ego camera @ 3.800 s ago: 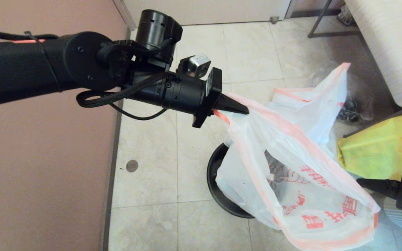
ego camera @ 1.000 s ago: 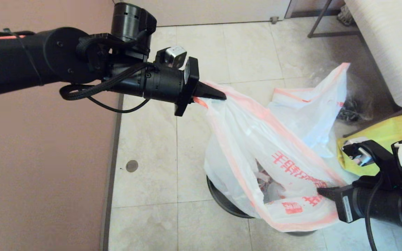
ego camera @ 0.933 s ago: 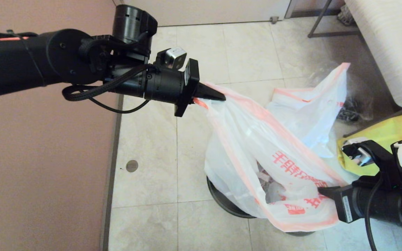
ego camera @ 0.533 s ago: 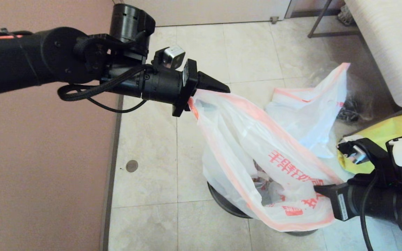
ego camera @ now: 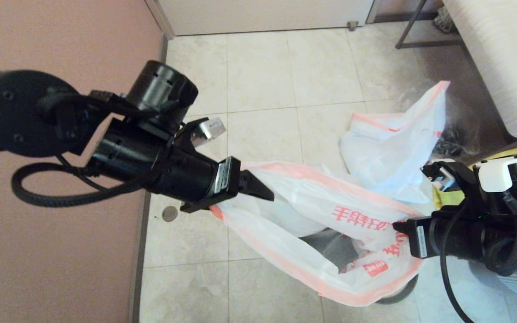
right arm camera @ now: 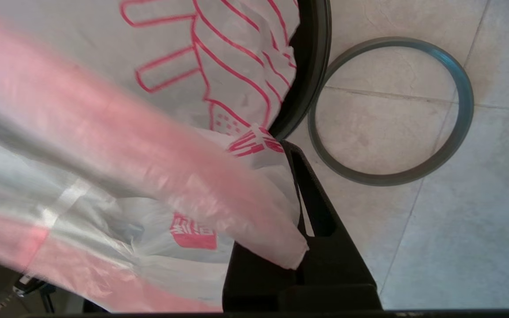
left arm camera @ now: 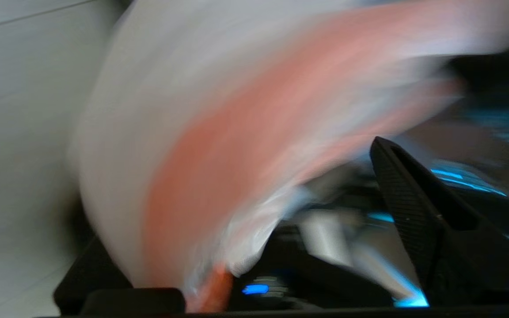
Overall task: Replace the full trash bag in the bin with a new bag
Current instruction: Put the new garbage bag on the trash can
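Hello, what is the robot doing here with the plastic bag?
It is putting the new bag into the bin. The left gripper and the right gripper each pinch the pink hem on opposite sides, holding the bag's mouth open over the bin. The grey ring lies on the floor beside the bin. The full trash bag sits on the floor behind.

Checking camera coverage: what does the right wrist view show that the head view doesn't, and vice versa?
Right wrist only: the whole grey ring lying flat on the tiled floor beside the bin, off it. Head only: the left gripper at the new bag hem, the full trash bag standing behind, a yellow bag. Both: the right gripper shut on the new bag's hem, the bag's mouth spread over the bin.
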Available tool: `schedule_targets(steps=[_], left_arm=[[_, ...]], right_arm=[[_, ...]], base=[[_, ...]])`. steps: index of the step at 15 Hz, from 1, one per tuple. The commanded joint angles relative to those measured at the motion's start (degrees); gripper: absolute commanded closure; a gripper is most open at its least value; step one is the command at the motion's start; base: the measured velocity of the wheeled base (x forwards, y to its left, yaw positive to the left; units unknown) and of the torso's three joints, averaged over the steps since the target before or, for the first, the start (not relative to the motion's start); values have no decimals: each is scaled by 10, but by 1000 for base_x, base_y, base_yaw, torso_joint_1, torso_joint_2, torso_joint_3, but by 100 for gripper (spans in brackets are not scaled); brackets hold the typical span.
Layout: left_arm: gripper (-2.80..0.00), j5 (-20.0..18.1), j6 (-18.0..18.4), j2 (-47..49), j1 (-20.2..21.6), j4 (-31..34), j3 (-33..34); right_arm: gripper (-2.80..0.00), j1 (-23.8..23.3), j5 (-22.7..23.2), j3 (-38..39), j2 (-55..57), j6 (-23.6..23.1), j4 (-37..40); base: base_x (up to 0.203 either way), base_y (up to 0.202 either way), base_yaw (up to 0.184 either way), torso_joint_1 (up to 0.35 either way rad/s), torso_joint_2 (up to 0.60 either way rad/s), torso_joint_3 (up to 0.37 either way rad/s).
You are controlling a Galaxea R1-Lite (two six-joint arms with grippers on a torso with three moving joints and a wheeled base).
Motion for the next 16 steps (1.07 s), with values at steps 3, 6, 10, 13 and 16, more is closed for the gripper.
schedule_targets(steps=[3, 6, 10, 13, 16], left_arm=[[-280, 64, 39, -14, 44, -97, 117], [-280, 76, 43, -46, 41, -111, 123], [-280, 90, 3, -52, -48, -116, 127], [-280, 134, -41, 5, -116, -118, 102], [-280, 169, -73, 56, -159, -118, 79]], right_arm=[[0, -8, -5, -14, 5, 19, -3], [0, -14, -8, -22, 11, 29, -5], [0, -14, -15, -33, 26, 42, -6], [0, -15, -17, -54, 35, 64, -5], [0, -15, -17, -56, 40, 72, -16]], base=[[0, 0, 0, 0, 0, 0], [0, 0, 0, 0, 0, 0], [0, 0, 0, 0, 0, 0], [0, 0, 0, 0, 0, 0], [0, 0, 0, 0, 0, 0]])
